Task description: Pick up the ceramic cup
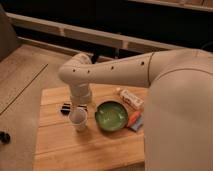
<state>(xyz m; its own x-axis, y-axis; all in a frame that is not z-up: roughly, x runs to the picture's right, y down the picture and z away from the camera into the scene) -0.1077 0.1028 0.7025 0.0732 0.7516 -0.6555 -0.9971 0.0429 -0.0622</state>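
Two spread jaws above ceramic cup (78, 119)

Likely an office: carpet (20, 82), wooden table (60, 147).

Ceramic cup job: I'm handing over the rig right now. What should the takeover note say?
Gripper: jaws open, holding nothing, well above the wooden table, hovering over the cup.
Ceramic cup: upright on the table, just left of the green bowl, not lifted.
Done: the move to above the cup, judging by the gripper's place.
Left: lower the gripper, close on the cup and lift it.
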